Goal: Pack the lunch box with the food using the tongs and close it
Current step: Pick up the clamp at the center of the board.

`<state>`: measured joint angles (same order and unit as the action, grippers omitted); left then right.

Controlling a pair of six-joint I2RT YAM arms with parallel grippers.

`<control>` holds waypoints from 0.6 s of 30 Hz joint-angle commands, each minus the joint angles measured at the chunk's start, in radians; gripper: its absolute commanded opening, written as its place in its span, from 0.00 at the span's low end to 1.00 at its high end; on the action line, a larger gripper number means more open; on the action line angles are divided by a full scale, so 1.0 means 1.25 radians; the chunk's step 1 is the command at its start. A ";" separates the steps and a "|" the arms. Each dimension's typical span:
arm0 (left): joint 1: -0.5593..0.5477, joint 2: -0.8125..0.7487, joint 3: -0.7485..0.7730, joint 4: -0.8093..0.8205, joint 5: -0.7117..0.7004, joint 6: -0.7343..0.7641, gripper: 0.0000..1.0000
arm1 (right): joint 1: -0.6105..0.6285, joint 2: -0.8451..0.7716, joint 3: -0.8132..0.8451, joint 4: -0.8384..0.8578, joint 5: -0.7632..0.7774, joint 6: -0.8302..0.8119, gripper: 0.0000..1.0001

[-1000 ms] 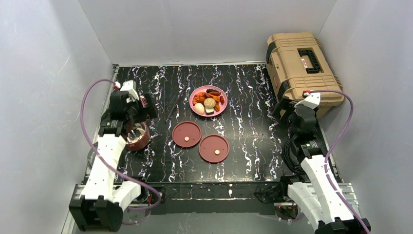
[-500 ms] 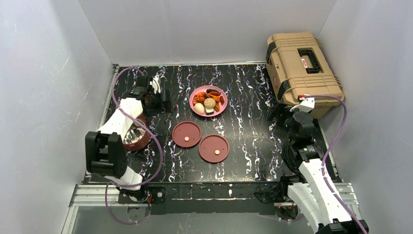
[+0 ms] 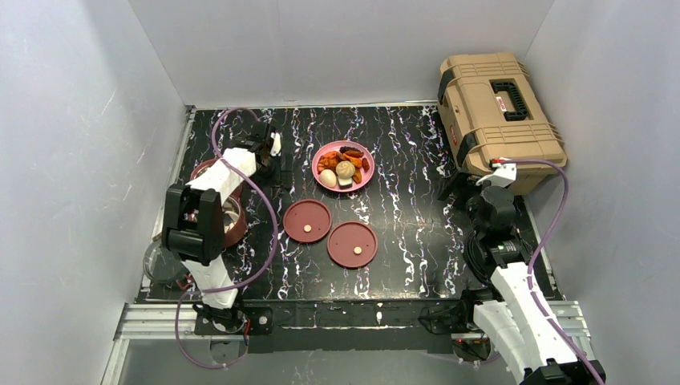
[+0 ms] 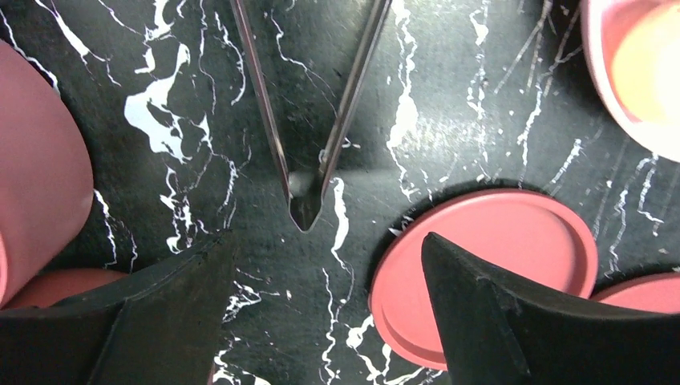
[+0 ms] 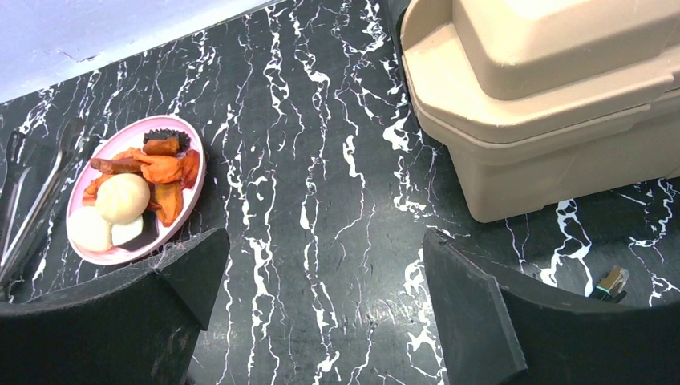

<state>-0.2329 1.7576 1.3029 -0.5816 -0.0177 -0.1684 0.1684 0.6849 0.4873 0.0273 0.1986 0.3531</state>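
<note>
Black marbled table (image 4: 449, 96), tongs (image 4: 305, 200) hinged end just ahead of left gripper (image 4: 329, 239), gripper wide open, empty

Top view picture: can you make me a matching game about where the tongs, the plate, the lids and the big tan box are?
Things:
1. tongs
2. plate
3. lids
4. tan box

Places:
A. at the far right
B. in the middle, side by side
C. lying just left of the plate
D. holding the food

Pairs: 1-C, 2-D, 3-B, 4-A
</note>
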 commanded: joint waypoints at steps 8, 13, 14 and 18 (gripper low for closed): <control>0.001 0.082 0.059 0.029 -0.014 0.030 0.75 | -0.002 -0.022 -0.018 0.046 -0.015 0.021 1.00; 0.001 0.110 0.074 0.023 -0.009 0.020 0.69 | -0.002 -0.024 -0.022 0.046 -0.013 0.021 1.00; 0.001 0.117 0.079 0.024 -0.010 0.019 0.68 | -0.002 -0.022 -0.024 0.049 -0.014 0.023 1.00; 0.001 0.153 0.104 0.026 -0.017 0.025 0.62 | -0.001 -0.009 -0.025 0.060 -0.028 0.035 1.00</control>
<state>-0.2321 1.9247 1.3819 -0.5415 -0.0368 -0.1459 0.1684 0.6685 0.4629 0.0391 0.1791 0.3752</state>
